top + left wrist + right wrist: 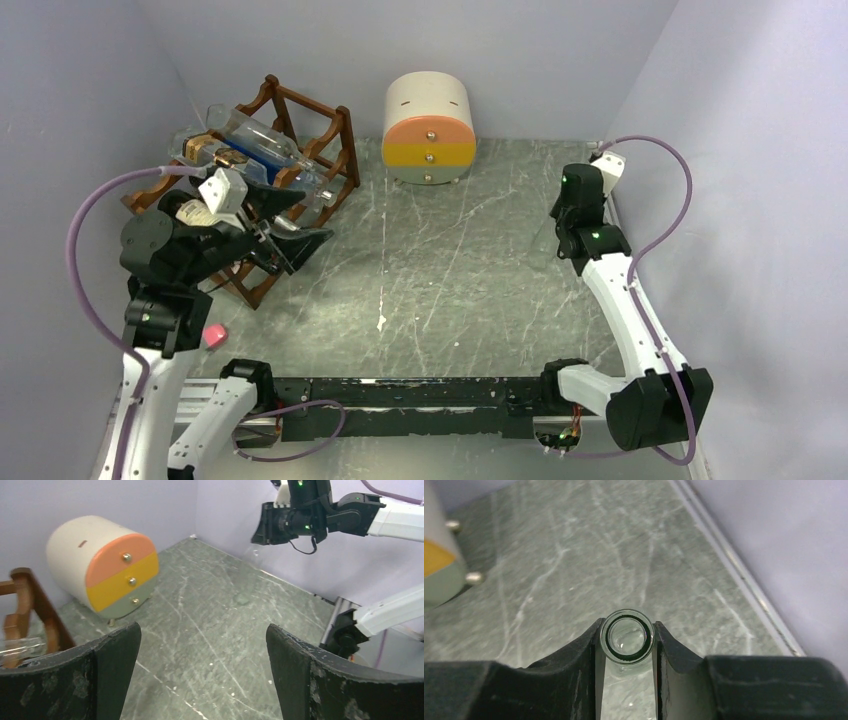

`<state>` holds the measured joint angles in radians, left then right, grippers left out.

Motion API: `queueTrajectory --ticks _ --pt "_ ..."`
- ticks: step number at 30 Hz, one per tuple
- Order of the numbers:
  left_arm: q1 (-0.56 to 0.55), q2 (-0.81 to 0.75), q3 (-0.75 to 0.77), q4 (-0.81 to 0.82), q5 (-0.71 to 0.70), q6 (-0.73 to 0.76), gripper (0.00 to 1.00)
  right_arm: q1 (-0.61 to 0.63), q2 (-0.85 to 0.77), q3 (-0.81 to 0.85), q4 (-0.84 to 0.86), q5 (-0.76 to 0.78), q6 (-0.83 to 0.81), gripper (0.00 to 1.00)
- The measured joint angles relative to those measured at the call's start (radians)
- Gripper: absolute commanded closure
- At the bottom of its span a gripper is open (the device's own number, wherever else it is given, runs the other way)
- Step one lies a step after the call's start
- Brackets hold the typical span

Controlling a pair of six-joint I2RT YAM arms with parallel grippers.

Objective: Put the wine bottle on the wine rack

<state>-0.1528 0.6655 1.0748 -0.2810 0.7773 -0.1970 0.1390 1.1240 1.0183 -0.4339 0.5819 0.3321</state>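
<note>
Both right gripper (626, 649) jaws clamp the wine bottle (626, 636) mouth

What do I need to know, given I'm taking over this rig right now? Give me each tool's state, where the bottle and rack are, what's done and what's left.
Left tool: open and empty, close to the rack.
Right tool: shut on the neck of a clear bottle, at the far right. I can't tell whether the bottle is lifted.
Rack: far left, with other bottles lying on it.
Done: bottle grasped.
Left: carry it across to the rack and lay it there, probably in a free cradle, then let go.
</note>
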Motion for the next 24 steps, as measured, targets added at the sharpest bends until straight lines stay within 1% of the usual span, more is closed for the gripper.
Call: queueTrajectory --ticks 2,6,9,11,13,15,17,20,24 --pt "0.000 0.024 -0.026 0.063 0.043 -0.041 0.03 -0.001 -0.011 0.000 0.002 -0.080 0.001 1.00" --pt "-0.004 0.066 -0.147 0.243 0.130 -0.177 0.04 0.000 -0.031 0.000 0.003 -0.269 0.022 1.00" --pt "-0.026 0.103 -0.227 0.354 0.151 -0.267 0.05 0.000 -0.063 -0.031 0.040 -0.412 0.043 1.00" --pt "-0.072 0.134 -0.251 0.394 0.146 -0.293 0.05 0.000 -0.088 -0.065 0.070 -0.498 0.063 1.00" --pt "-0.143 0.162 -0.259 0.421 0.132 -0.300 0.09 0.000 -0.097 -0.089 0.092 -0.581 0.083 1.00" --pt "-0.231 0.190 -0.261 0.445 0.094 -0.286 0.13 0.000 -0.097 -0.108 0.120 -0.657 0.105 1.00" --pt "-0.326 0.228 -0.262 0.462 0.046 -0.245 0.13 0.000 -0.097 -0.129 0.150 -0.719 0.128 1.00" --pt "-0.465 0.301 -0.277 0.473 -0.083 -0.161 0.12 0.000 -0.105 -0.166 0.216 -0.805 0.169 1.00" --pt "-0.570 0.390 -0.293 0.478 -0.241 -0.063 0.09 0.000 -0.121 -0.208 0.287 -0.894 0.210 1.00"
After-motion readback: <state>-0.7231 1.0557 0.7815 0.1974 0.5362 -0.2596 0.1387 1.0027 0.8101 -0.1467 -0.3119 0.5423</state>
